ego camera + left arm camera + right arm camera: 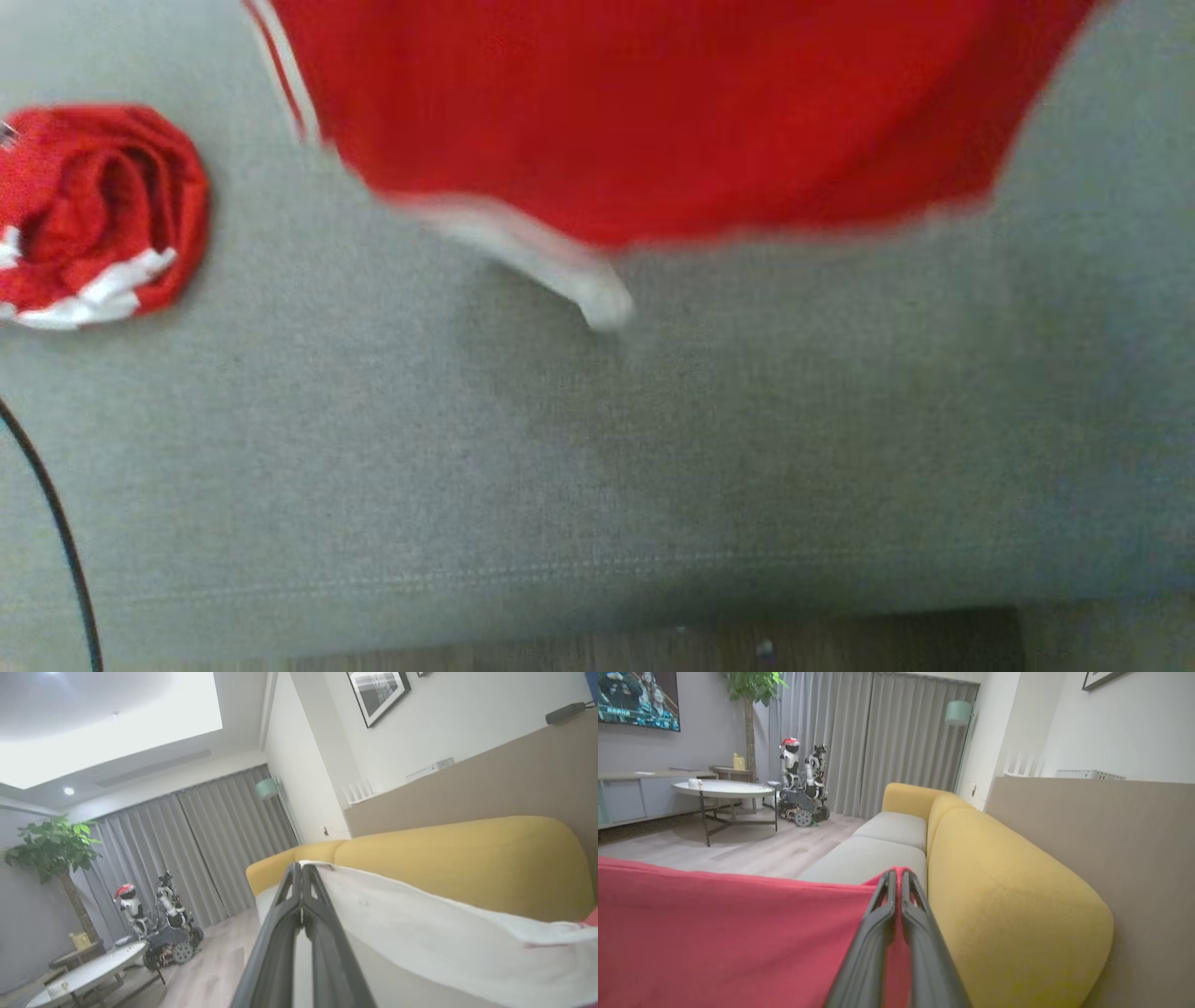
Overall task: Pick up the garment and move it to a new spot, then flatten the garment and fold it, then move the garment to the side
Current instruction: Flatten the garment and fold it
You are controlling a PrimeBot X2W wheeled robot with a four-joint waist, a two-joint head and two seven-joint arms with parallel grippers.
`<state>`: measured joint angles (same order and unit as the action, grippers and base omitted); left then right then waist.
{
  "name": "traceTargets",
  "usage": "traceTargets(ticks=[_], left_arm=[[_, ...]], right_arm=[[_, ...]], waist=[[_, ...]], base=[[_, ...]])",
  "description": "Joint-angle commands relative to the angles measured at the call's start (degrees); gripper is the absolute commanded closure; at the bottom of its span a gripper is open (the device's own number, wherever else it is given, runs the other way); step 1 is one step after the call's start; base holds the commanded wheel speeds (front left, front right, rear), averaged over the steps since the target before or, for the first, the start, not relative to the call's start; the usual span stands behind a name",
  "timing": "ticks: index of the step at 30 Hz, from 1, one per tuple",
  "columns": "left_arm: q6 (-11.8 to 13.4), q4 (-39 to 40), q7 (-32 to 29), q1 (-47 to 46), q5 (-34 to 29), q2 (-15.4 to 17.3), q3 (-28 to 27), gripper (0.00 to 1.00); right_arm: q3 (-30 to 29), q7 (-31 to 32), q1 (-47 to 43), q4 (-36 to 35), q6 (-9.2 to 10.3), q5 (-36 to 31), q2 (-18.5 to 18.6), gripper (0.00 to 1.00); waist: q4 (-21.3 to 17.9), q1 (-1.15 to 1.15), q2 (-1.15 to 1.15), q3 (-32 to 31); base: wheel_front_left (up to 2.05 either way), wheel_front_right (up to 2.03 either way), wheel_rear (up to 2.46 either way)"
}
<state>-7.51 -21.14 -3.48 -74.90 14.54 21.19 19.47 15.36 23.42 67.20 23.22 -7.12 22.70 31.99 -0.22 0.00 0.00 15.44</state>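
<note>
The grey sofa seat (597,485) carries a bundled red-and-white cloth (93,215) at its far left; a thin black cable (56,532) crosses the near left. Whether the hanging red garment (653,112) touches it is unclear.

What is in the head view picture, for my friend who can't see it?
A red garment with white trim stretches, blurred, across the top, above a grey sofa cushion. At the left lies a second red and white cloth, rolled into a bundle. A thin dark cable curves up the lower left edge.
</note>
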Motion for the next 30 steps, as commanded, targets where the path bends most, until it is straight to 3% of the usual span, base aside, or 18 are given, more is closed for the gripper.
traceTargets(ticks=[1,6,8,11,13,18,22,26,30], left_arm=[[0.1,0.0,1.7,-5.0,-1.1,2.7,-1.6,1.00],[5.2,-10.8,15.8,-18.2,-7.1,1.1,-1.6,1.00],[7.0,-12.7,17.9,-22.3,-8.4,0.4,-1.9,1.00],[8.3,-8.1,18.4,-26.4,-9.2,-0.6,-3.0,1.00],[7.7,-3.7,18.4,-25.6,-9.3,-0.8,-3.5,1.00],[4.6,3.5,18.5,-14.8,-7.0,-1.7,-5.5,1.00],[2.1,4.8,18.5,-1.6,-4.5,-3.5,-5.8,1.00],[0.7,5.1,18.5,12.4,-1.6,-5.4,-5.2,1.00],[0.1,3.3,18.5,27.2,5.2,-6.9,-3.2,1.00]], right_arm=[[0.4,-1.7,3.6,-0.2,-0.36,-1.2,-0.9,1.00],[0.1,-13.3,16.0,10.2,-0.36,-7.7,-5.0,1.00],[-0.5,-18.9,20.2,13.5,-0.36,-11.0,-6.1,1.00],[-1.3,-25.5,25.5,17.2,-0.36,-15.2,-6.7,1.00],[-1.8,-28.6,27.3,19.5,-0.36,-17.0,-7.0,1.00],[-1.7,-33.6,26.0,26.7,-0.36,-18.1,-7.8,1.00],[-0.7,-35.9,21.2,32.2,-0.36,-16.1,-8.4,1.00],[0.9,-36.0,13.5,36.8,-0.36,-10.5,-9.8,1.00],[3.6,-32.5,4.3,38.7,-0.36,-3.6,-11.3,1.00]], waist=[[-0.4,0.00,0.00,6.7],[-0.4,0.00,0.00,14.0],[-0.2,0.00,0.00,16.4],[0.7,0.00,0.00,20.4],[1.5,0.00,0.00,22.5],[3.3,0.00,0.00,25.1],[4.2,0.00,0.00,24.1],[4.4,0.00,0.00,20.5],[3.5,0.00,0.00,15.2]], base=[[0.00,0.00,0.00],[0.00,0.00,0.00],[0.00,0.00,0.00],[0.00,0.00,0.00],[0.00,0.00,0.00],[0.00,0.00,0.00],[0.00,0.00,0.00],[0.00,0.00,0.00],[0.00,0.00,0.00]])
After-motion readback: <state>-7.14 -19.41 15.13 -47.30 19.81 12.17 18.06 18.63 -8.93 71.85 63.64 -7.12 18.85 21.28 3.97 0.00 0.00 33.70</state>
